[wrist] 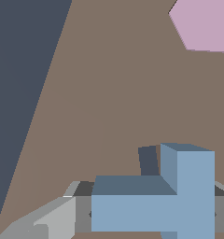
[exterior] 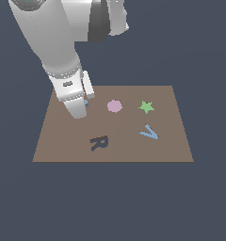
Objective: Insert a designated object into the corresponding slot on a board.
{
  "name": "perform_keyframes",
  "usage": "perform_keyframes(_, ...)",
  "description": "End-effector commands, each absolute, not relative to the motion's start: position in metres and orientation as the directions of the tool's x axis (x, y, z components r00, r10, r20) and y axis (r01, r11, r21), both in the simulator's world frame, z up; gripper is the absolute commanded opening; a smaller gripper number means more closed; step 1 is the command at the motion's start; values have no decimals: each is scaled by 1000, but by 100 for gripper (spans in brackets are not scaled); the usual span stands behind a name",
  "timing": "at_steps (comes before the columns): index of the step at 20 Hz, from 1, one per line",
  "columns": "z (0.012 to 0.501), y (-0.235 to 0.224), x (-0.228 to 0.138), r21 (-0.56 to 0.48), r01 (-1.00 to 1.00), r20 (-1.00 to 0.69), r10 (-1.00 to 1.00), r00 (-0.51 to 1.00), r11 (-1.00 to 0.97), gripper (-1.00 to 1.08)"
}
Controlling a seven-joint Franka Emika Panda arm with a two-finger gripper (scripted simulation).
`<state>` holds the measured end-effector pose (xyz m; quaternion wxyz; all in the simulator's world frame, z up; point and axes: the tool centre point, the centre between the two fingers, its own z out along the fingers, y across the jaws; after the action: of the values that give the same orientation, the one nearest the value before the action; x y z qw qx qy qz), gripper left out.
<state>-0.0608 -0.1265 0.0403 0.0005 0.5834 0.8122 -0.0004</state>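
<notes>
The light-blue T block (wrist: 179, 205) sits between my gripper's grey fingers (wrist: 62, 217), and the gripper (wrist: 151, 215) is shut on it, low over the brown board (wrist: 109, 93). A strip of the dark grey slot (wrist: 149, 161) shows just beyond the block; the rest is hidden under it. In the exterior view the gripper (exterior: 78, 112) is at the board's (exterior: 63, 146) far part toward that view's left. Only a sliver of the blue block (exterior: 86, 103) shows beside it, and the slot is hidden.
On the board are a pink hexagon (exterior: 114, 106), which also shows in the wrist view (wrist: 202, 25), a green star (exterior: 146, 107), a light-blue V piece (exterior: 149, 132) and a dark R-shaped recess (exterior: 99, 142). Dark floor (wrist: 20, 93) surrounds the board.
</notes>
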Motion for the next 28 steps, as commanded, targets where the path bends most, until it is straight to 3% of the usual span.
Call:
perform_keyframes(1,41,-129,-63,0,931,-2,931,-364,364,-100)
perform_keyframes(11,41,-136,-67,0,893,-2,893,-451,451,-100)
perform_keyframes(28,30,-136,-66,1,896,-1,896,-444,444,-100)
